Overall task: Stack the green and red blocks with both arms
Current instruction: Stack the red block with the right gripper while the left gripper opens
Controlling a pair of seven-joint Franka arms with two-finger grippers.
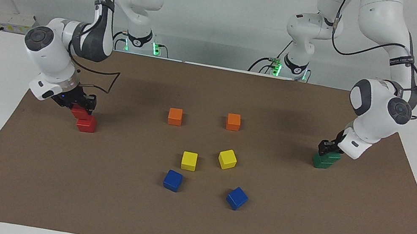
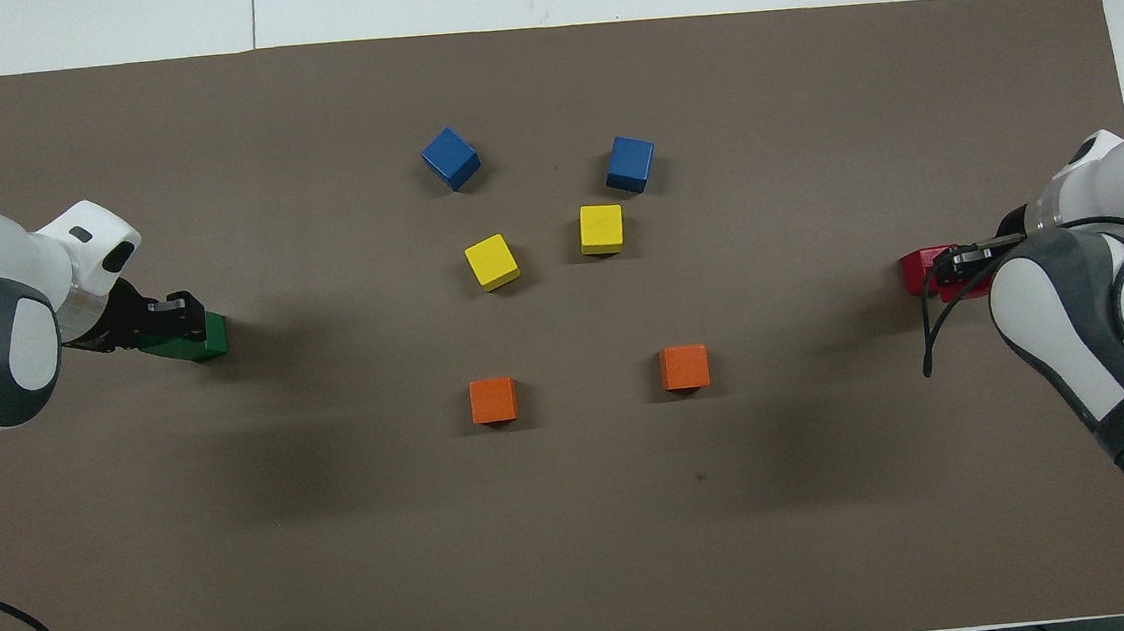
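Facing view
Left gripper point(image 1: 330, 148): low at the left arm's end of the brown mat point(image 1: 189, 225), clamped on the upper green cube point(image 1: 332, 157).
Green cubes: the upper one sits on the lower green cube point(image 1: 321, 162), offset from it; which way I cannot tell.
Right gripper point(image 1: 82, 103): low at the right arm's end of the mat, clamped on the upper red cube point(image 1: 79, 112).
Red cubes: the upper one rests on the lower red cube point(image 1: 86, 124), offset from it, not squarely on top.
Middle of the mat: two orange cubes point(image 1: 175, 116) nearest the robots, then two yellow cubes point(image 1: 189, 161), then two blue cubes point(image 1: 172, 180) farthest.

Overhead view
Left gripper point(image 2: 182, 310): over the green stack point(image 2: 198, 336), fingers narrow against the top cube.
Right gripper point(image 2: 959, 262): over the red stack point(image 2: 920, 272), fingers narrow against the top cube; arm and cable hide most of the red.
Loose cubes: orange pair point(image 2: 493, 400), yellow pair point(image 2: 492, 262) and blue pair point(image 2: 450, 158) lie between the two stacks, well apart from both.
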